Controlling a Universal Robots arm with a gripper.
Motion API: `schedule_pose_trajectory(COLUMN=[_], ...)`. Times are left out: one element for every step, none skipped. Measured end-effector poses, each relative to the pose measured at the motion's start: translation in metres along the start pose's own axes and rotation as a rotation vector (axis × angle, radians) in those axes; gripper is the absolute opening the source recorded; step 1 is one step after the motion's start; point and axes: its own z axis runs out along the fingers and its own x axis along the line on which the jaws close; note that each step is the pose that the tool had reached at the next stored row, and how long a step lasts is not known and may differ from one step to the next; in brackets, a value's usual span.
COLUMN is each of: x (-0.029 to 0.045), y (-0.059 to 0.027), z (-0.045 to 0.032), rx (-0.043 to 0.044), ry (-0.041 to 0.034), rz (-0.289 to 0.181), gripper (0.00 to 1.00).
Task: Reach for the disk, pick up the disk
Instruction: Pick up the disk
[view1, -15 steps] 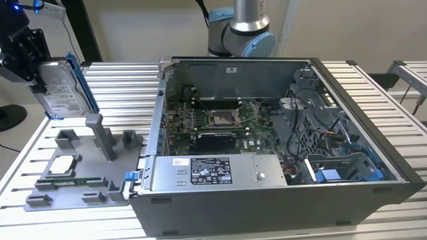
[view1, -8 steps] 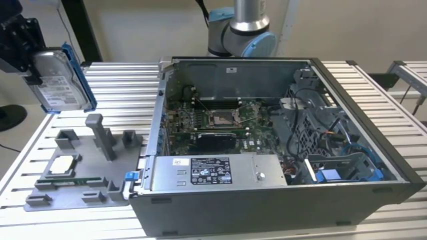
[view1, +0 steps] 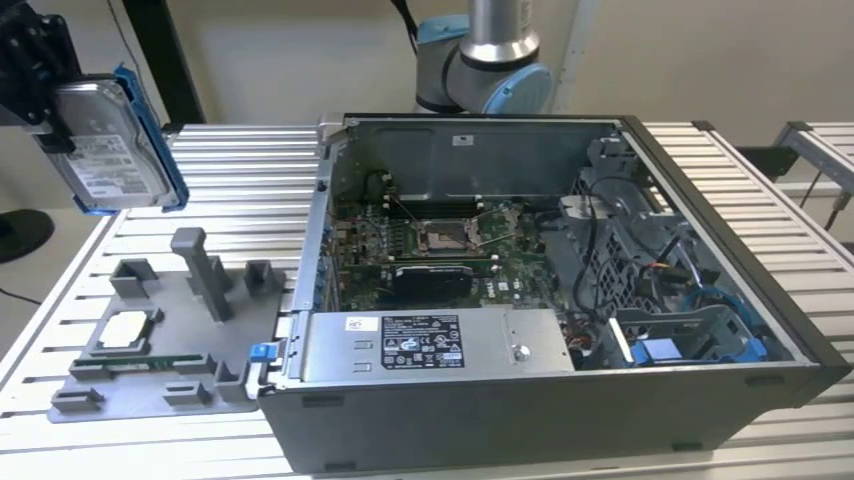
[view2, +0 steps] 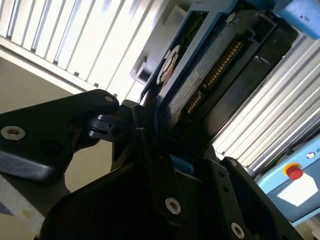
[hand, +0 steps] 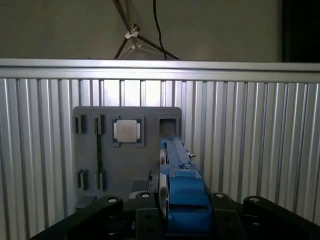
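Jaws clamped on disk (view1: 114, 150), held upright clear of worktop (view1: 240, 170); grey fixture tray (view1: 134, 385) with processor chip (view1: 127, 328) below jaws.

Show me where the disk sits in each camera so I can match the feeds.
Exterior view: the disk hangs on edge at the upper left, above the slatted table.
First wrist view: edge-on in the gripper, in front of the grey tray.
Second wrist view: close up, slanting away from the gripper.
Shared landmark: the slatted table behind it.
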Motion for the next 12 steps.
schedule_pose_trajectory(x=[-0.0001, -0.0001, -0.0002, -0.0002, -0.0003, -0.0003, -0.0004, -0.0004, -0.0004, -0.0005, -0.0005, -0.0006], y=[-0.0001, -0.0002, -0.0003, -0.0003, -0.0004, -0.0005, -0.0006, -0.0006, -0.0007, -0.0008, -0.0008, -0.0009], z=[-0.0025, -0.0048, -0.0071, -0.0095, -0.0119, -0.0143, -0.0165, -0.0185, -0.0204, -0.0224, -0.0243, -0.0264], rx=[0.0005, 0.0010, 0.0014, 0.0017, 0.0022, 0.0027, 0.0033, 0.0037, 0.0041, 0.0044, 0.0049, 0.0052], ry=[-0.0001, -0.0001, 0.0000, 0.0000, 0.0000, 0.0001, 0.0000, 0.0002, 0.0003, 0.0004, 0.0004, 0.0005], rz=[0.000, 0.000, 0.000, 0.000, 0.000, 0.000, 0.000, 0.000, 0.000, 0.000, 0.000, 0.000], gripper=[0.00, 0.00, 0.00, 0.00, 0.00, 0.00, 0.00, 0.00, 0.00, 0.00, 0.00, 0.00])
